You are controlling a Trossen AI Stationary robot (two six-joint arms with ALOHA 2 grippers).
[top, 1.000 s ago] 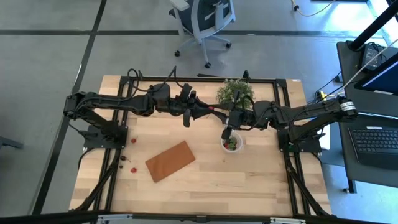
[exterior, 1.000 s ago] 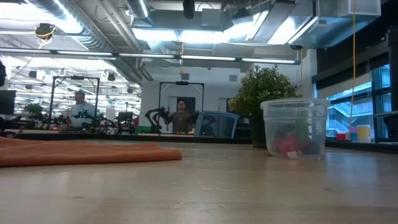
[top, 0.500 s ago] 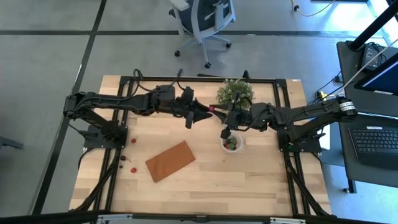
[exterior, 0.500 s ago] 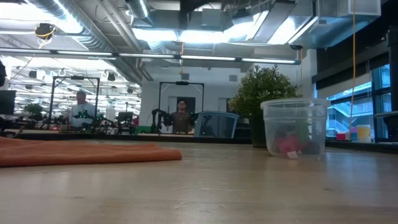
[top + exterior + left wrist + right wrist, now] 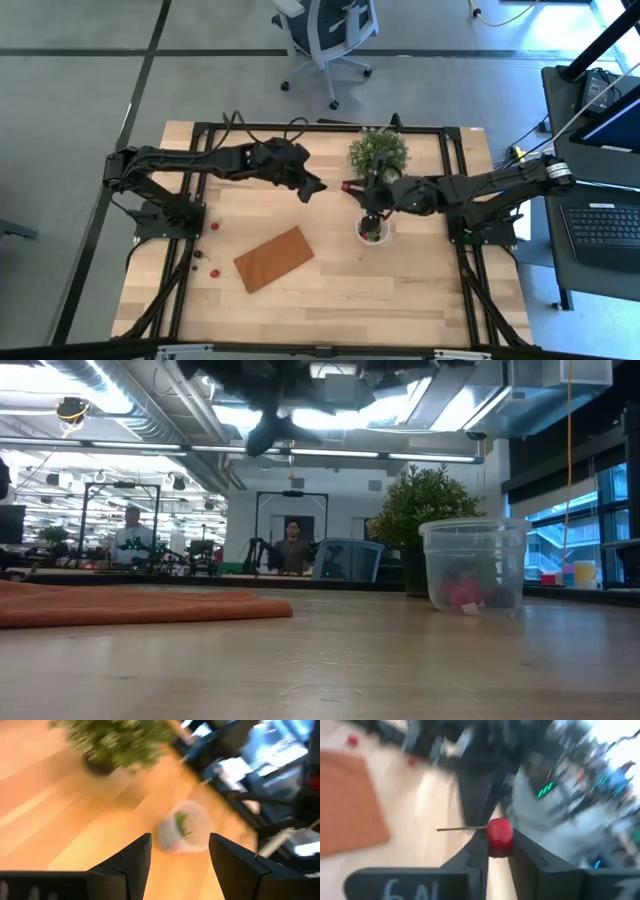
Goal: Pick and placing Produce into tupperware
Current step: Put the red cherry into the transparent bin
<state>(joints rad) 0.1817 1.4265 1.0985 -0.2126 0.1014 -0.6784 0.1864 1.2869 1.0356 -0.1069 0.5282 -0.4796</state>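
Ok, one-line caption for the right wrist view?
Right gripper pinching a small red stemmed fruit above the wooden table, brown board off to one side.

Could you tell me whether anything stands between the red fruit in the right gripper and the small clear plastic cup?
Only the gripper itself does. The right gripper holds the red stemmed fruit beside the green potted plant, and only the gripper's own dark body separates it from the clear cup.
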